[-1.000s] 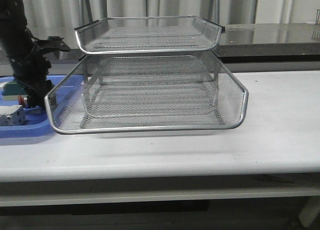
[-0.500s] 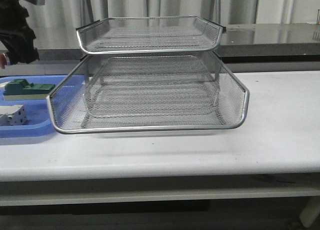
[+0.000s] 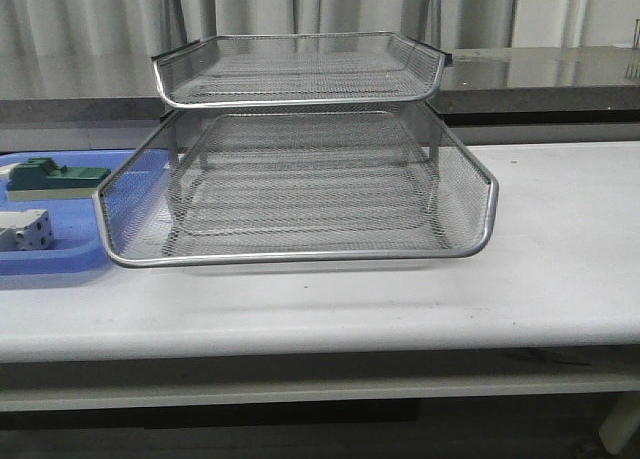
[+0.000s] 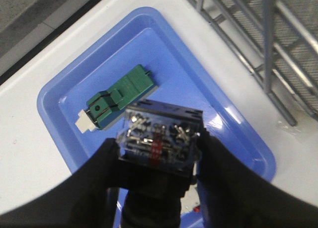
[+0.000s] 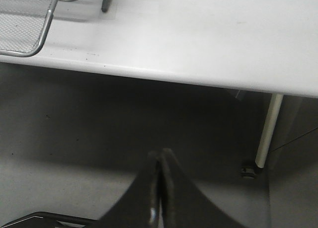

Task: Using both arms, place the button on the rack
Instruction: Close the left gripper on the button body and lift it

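I see the button (image 4: 159,141) pinched tight in my left pincer (image 4: 158,161), high over the blue tray (image 4: 64,133). The rack (image 3: 300,179) sits beside it. My right pincer (image 5: 159,181) is closed, empty, far off.

I see pale pleated curtains (image 3: 90,29) behind a glossy grey counter (image 3: 540,74), the white tabletop (image 3: 560,239) in front, and grey floor (image 5: 74,138) below my right gripper.
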Motion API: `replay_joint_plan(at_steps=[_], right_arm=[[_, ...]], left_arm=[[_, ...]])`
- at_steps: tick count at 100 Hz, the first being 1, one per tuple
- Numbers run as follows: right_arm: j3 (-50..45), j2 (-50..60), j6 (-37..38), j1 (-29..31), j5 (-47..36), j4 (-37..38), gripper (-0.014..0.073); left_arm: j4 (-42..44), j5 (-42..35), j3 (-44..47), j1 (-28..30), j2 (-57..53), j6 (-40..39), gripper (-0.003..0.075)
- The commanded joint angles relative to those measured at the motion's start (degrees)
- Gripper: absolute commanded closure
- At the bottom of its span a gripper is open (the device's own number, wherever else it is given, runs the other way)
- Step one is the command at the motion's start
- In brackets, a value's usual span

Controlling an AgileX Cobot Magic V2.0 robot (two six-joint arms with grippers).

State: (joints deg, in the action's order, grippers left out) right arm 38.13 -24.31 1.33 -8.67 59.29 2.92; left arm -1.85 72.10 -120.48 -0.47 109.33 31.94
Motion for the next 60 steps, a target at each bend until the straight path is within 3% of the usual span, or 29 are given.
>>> replay_joint_plan(at_steps=[1,26,60], right_arm=[[1.9,-0.5,0.0,0.0,-3.2,0.6,0.0664],[1.9,-0.5,0.0,0.0,-3.2,0.6,0.0664],[1.9,-0.5,0.0,0.0,-3.2,0.6,0.0664]], left_arm=[[-1.1,0.9,3.2,-2.5,-8.5,-0.6,0.0741],[-1.1,0.9,11.3,-14.4,-16.2,-0.5,0.0741],[-1.1,0.1,15.5,-32.1,-11.8,1.5,0.0741]])
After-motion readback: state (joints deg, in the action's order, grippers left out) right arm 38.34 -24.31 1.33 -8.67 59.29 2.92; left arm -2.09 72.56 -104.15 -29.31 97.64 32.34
